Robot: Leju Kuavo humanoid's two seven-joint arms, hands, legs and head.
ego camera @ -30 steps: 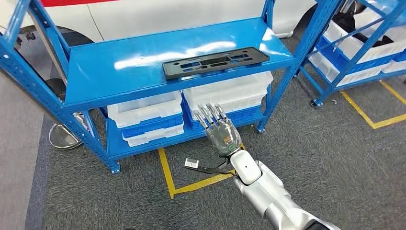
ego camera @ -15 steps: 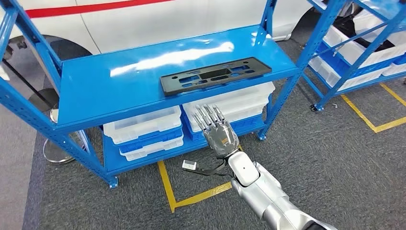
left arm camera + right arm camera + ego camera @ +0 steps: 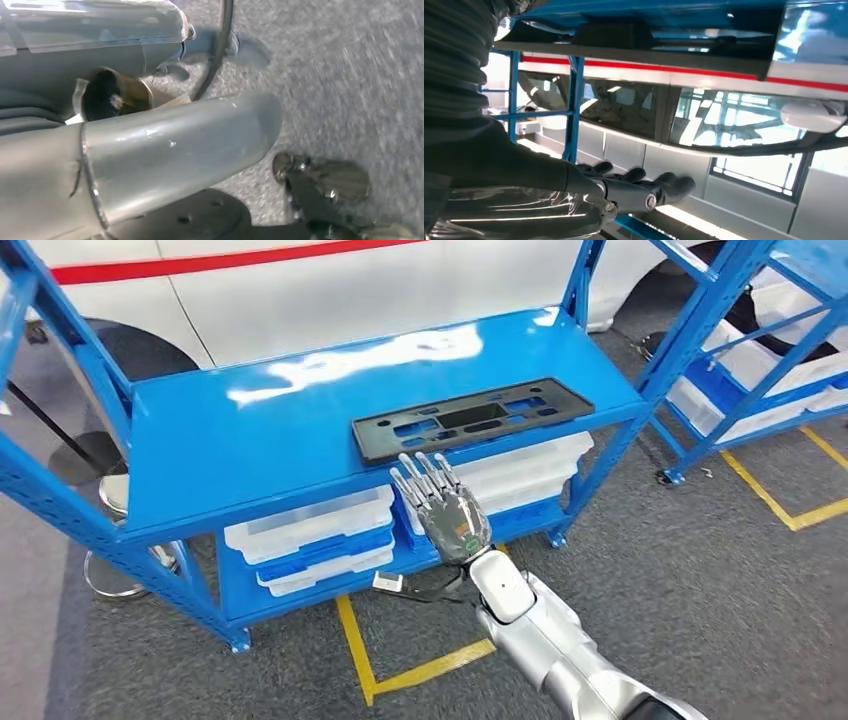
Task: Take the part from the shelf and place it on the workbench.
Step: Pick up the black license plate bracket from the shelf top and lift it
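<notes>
The part (image 3: 470, 420) is a flat, long black plastic panel with several rectangular cut-outs along its length. It lies flat on the top board of the blue metal shelf (image 3: 250, 440), toward the board's front right, with its long side running roughly along the front edge.

The right hand (image 3: 440, 505) is raised in front of the shelf, just below and before the part's near edge, back of the hand up, fingers (image 3: 415, 472) straight, slightly apart and pointing toward the part; it holds nothing and does not touch the part. In the right wrist view the same dark fingers (image 3: 644, 187) are stretched out and empty. The left hand (image 3: 320, 192) hangs above the carpet; whether its fingers are spread or curled cannot be told.

On the lower shelf board sit stacked white plastic bins (image 3: 310, 530), with a second stack (image 3: 530, 465) beside them; their contents are hidden.

The floor is grey carpet (image 3: 700, 570) marked with yellow tape lines (image 3: 355, 645). A white vehicle body with a red stripe (image 3: 230, 260) stands behind the shelf, and a second blue rack (image 3: 760, 360) with white bins stands to the right.
</notes>
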